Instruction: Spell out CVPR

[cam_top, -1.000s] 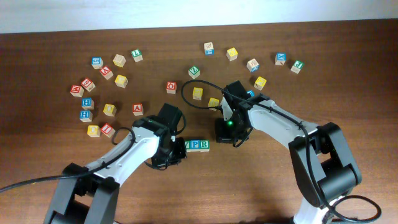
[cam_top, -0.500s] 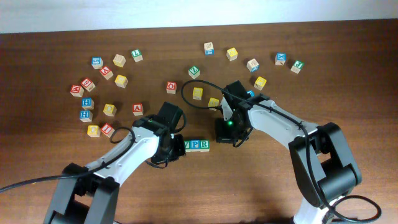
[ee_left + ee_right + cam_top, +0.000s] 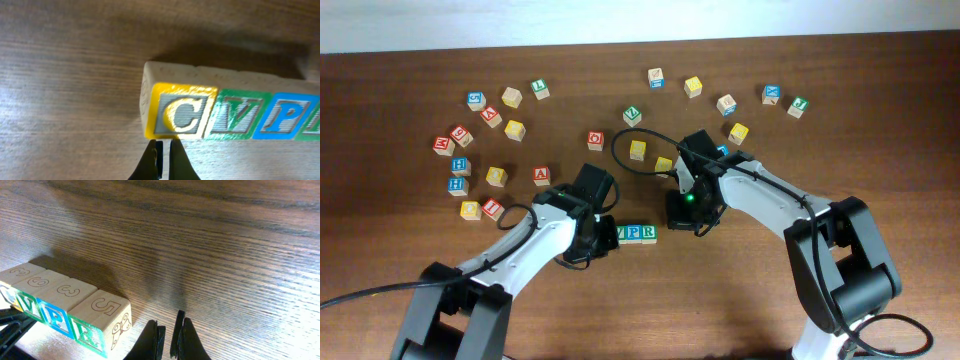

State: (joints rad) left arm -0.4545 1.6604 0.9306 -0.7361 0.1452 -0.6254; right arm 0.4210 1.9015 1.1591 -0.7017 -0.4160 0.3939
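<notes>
Four wooden letter blocks lie in one row reading C, V, P, R. In the left wrist view the yellow C block is leftmost, then the green V, the blue P and the edge of the R. My left gripper is shut and empty, its tips just in front of the C. In the right wrist view the green R block ends the row. My right gripper is shut and empty just right of it. From overhead, the row lies between both grippers and the C is hidden.
Several loose letter blocks lie scattered at the left and along the back. Two yellow blocks sit just behind the right arm. A black cable loops over the table's middle.
</notes>
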